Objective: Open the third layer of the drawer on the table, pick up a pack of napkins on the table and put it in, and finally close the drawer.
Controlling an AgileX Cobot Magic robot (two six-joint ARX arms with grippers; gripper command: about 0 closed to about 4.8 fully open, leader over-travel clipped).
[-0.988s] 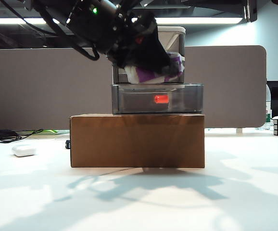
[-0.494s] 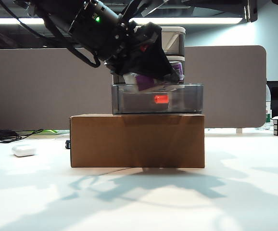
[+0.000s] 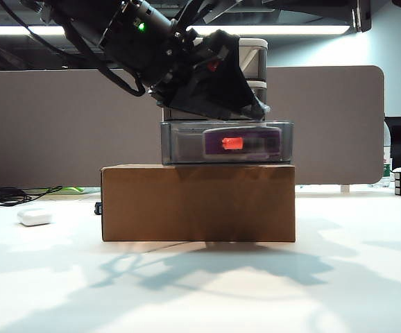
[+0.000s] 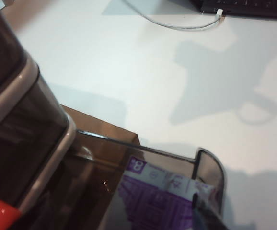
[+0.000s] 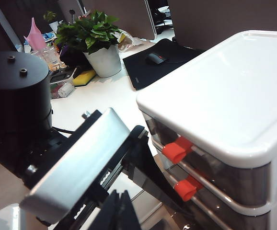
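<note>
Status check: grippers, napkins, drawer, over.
Left gripper open above the third layer. Pack of napkins inside. Right gripper shut, empty. Drawer not yet closed.

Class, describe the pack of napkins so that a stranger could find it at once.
On the table stands a brown cardboard box bearing a white drawer unit. Its lowest drawer is pulled out; the pack of napkins lies inside, white with purple print.

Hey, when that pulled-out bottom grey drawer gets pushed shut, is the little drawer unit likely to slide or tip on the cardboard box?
Probably it slides. The small white-framed plastic drawer unit looks light and just rests on the brown cardboard box. The open smoky grey bottom drawer holds only a soft purple-printed napkin pack, so little weight. Tipping seems less likely; the push is low.
</note>
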